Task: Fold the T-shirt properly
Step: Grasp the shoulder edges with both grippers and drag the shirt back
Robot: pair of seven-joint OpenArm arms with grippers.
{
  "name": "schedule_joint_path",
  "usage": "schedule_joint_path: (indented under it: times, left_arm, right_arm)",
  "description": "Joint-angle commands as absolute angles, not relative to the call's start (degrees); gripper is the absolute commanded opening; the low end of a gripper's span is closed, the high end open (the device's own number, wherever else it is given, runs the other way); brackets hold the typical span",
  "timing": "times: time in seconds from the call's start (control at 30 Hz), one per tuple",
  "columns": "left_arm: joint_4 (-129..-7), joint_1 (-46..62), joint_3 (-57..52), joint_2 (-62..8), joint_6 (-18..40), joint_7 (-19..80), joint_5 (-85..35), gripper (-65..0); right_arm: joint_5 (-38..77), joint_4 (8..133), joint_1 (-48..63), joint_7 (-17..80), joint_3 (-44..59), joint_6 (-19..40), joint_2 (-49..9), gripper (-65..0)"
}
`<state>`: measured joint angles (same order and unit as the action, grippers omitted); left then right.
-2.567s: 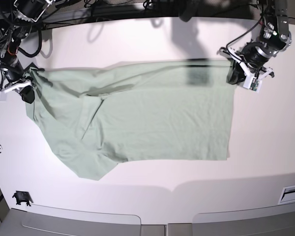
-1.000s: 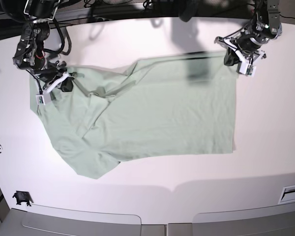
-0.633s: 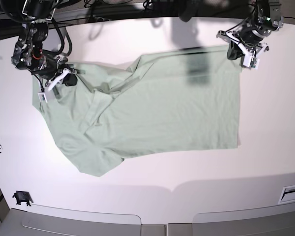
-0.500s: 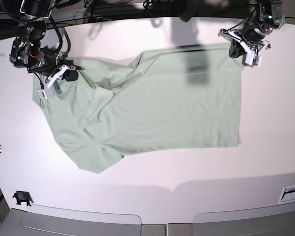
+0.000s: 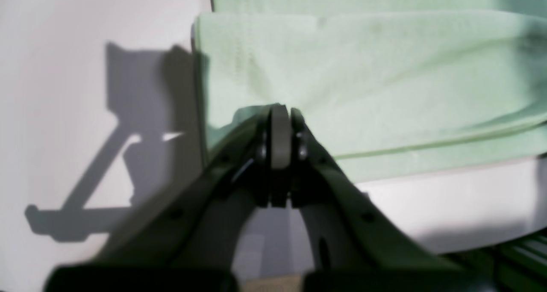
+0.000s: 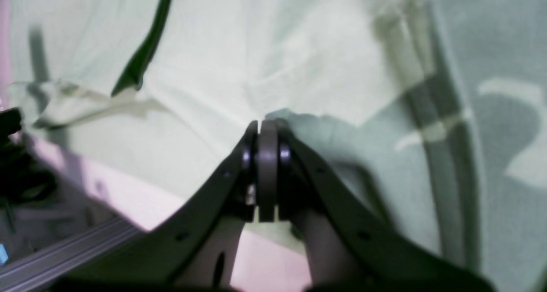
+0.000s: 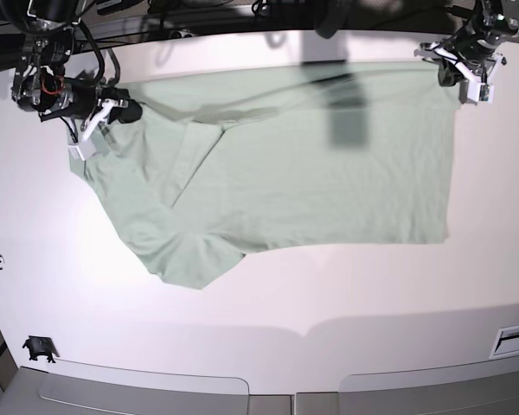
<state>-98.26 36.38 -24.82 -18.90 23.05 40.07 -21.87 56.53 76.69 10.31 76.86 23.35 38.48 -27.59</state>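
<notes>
— Across the white table (image 7: 268,294), where does the T-shirt (image 7: 311,164) lie?

— Spread over the far half, mostly flat, its top edge drawn taut between the two arms. The hem end is on the base view's right, the collar and shoulder end on the left, where one sleeve (image 7: 190,259) juts toward the near side and a crease (image 7: 190,160) runs down from the shoulder.

— Who has hold of it?

— Both. The left gripper (image 7: 460,73) is pinched closed on the far hem corner; its wrist view shows the jaws pressed together with mint cloth (image 5: 363,82) rising from between them. The right gripper (image 7: 112,117) is likewise clamped on the shoulder end, jaws together with fabric (image 6: 256,61) bunched at the tips, a dark, shadowed gap between cloth layers farther off.

— Why hold it at two far corners?

— My guess: to stretch the upper edge straight so the body lies smooth before the next fold. The task looks early; only the far side, with its sleeve, is folded over onto the body.

— Any risk?

— The sleeve side is wrinkled, so a fold made now would likely trap that crease.
</notes>
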Motion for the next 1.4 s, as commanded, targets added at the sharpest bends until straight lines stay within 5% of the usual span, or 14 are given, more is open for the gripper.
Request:
schedule_joint_path:
  times: [0.0,1.37]
  left_arm:
    - [-97.01,38.3,-24.82,-19.07,20.78,47.35,-17.02,-65.0]
    - [-97.25,44.73,-24.82,-19.07,20.45,47.31,-16.99,-65.0]
  right_arm:
    - [58.35,77.47,9.74,77.21,23.73,39.24,-28.71,-65.0]
    - [62.67,77.52,19.2,80.0,31.88,40.0,-30.17,-65.0]
